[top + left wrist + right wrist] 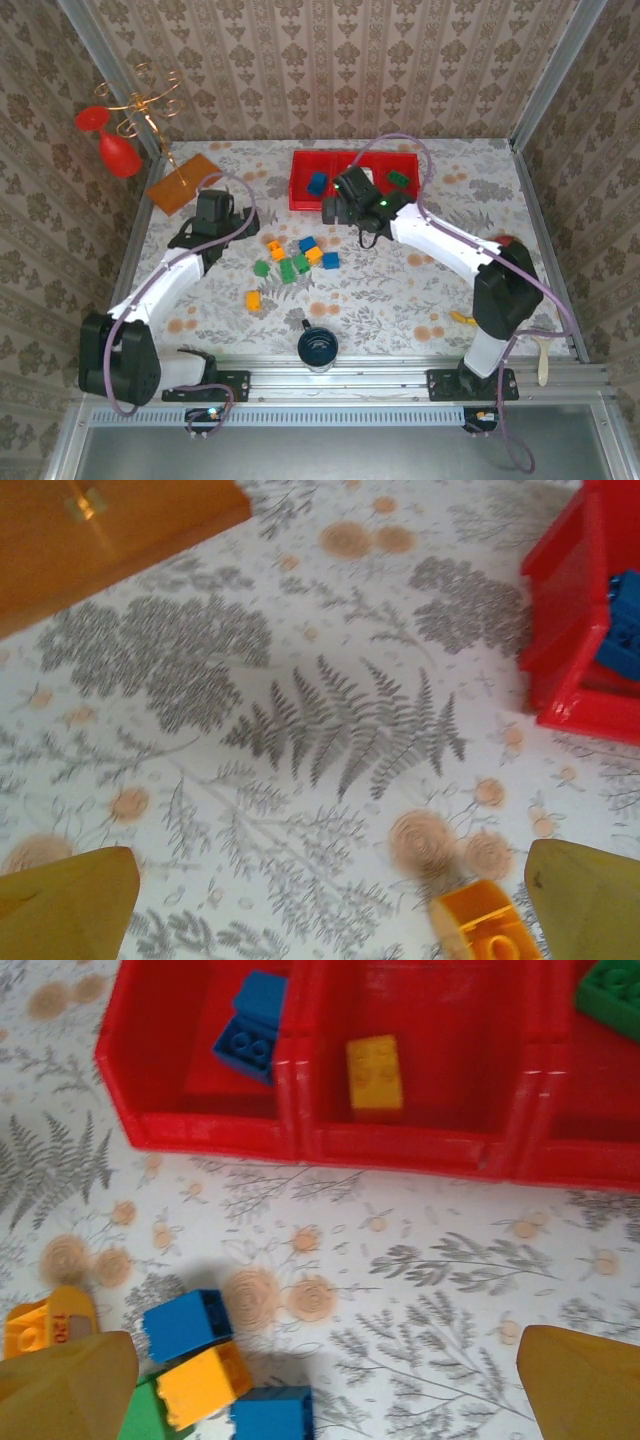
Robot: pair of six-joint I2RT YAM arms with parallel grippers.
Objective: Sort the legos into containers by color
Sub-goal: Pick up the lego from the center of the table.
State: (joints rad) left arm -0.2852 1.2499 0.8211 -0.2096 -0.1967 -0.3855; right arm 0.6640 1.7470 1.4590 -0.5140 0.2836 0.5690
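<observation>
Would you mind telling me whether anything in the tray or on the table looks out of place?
Nothing stands out. In the red tray, the blue brick, the yellow brick and the green brick each sit in a separate compartment, and the loose bricks lie clustered on the table.

Bright, even light, soft shadows
Overhead view sharp; wrist views softer, the orange brick [487,932] at the left one's bottom edge blurred, a faint shadow by the blue brick [185,1322]
</observation>
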